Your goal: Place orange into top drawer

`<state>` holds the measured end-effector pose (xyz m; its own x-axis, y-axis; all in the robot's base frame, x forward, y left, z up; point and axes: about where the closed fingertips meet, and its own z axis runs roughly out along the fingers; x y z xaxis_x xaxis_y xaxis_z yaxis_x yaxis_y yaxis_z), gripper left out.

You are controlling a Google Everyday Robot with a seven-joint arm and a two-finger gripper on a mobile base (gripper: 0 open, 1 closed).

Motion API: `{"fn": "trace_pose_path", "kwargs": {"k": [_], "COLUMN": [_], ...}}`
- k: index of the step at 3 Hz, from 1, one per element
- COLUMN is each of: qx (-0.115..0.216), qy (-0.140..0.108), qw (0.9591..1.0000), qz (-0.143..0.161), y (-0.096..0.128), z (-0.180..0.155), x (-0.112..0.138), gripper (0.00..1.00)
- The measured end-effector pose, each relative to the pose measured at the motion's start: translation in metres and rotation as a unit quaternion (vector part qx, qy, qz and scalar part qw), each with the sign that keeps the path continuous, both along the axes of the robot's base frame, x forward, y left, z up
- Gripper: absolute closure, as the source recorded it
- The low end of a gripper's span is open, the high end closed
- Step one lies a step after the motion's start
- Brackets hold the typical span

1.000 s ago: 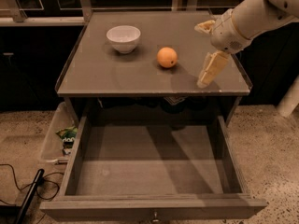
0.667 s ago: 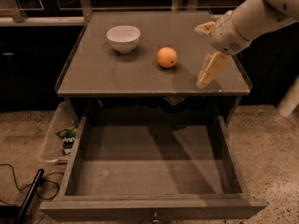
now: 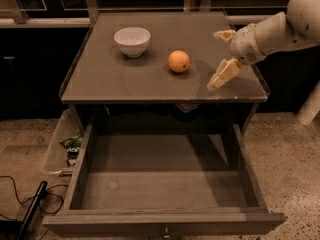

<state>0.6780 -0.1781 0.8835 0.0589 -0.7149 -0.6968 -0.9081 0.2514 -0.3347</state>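
The orange (image 3: 178, 61) sits on the grey table top (image 3: 125, 81), right of centre. The top drawer (image 3: 165, 189) is pulled fully out below the table, its flat grey bottom bare, with a small knob at the front edge. My gripper (image 3: 220, 57) hangs over the table's right side, to the right of the orange and apart from it. Its fingers are spread wide, one fingertip (image 3: 216, 82) near the table surface, the other (image 3: 223, 34) farther back. It holds nothing.
A white bowl (image 3: 132, 40) stands on the table's back left. A clear plastic bin (image 3: 59, 146) with small items sits on the floor left of the drawer. A black cable (image 3: 25, 204) lies on the floor at the lower left.
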Motion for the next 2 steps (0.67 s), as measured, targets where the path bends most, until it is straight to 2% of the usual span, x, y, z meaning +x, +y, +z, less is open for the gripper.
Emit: {"fn": "trace_pose_path", "kwargs": {"k": [1,2], "qx": [0.088,0.152], "qy": [0.013,0.031], "qw": [0.996,0.9879], "qz": [-0.003,0.009], "y": [-0.003,0.008], "z": [-0.008,-0.009], "x": [0.024,0.043], "gripper": [0.0,0.0]}}
